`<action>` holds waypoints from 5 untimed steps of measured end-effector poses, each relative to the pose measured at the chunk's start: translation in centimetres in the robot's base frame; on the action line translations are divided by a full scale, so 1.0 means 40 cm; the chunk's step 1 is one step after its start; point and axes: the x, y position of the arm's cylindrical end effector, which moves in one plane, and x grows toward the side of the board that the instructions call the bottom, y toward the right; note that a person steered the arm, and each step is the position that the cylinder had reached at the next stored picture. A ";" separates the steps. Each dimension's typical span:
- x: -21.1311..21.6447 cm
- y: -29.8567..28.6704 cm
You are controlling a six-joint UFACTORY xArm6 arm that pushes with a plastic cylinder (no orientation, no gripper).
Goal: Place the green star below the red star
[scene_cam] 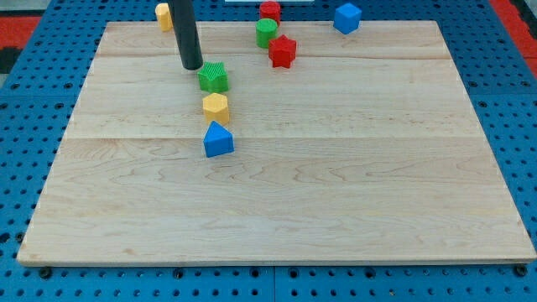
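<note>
The green star [213, 77] lies on the wooden board [336, 184] at the upper left of centre. The red star [283, 52] lies to its right and a little higher, near the view's top. My tip [192, 66] stands just left of and slightly above the green star, close to it or touching it. The dark rod rises from the tip to the view's top edge.
A yellow hexagon block [216, 107] sits just below the green star, a blue block [218, 139] below that. A green cylinder [267, 33] and a red block [269, 11] stand above-left of the red star. A yellow block [164, 15] and a blue cube [347, 17] lie at the top edge.
</note>
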 end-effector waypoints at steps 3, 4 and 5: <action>0.033 0.269; 0.100 0.253; 0.066 0.320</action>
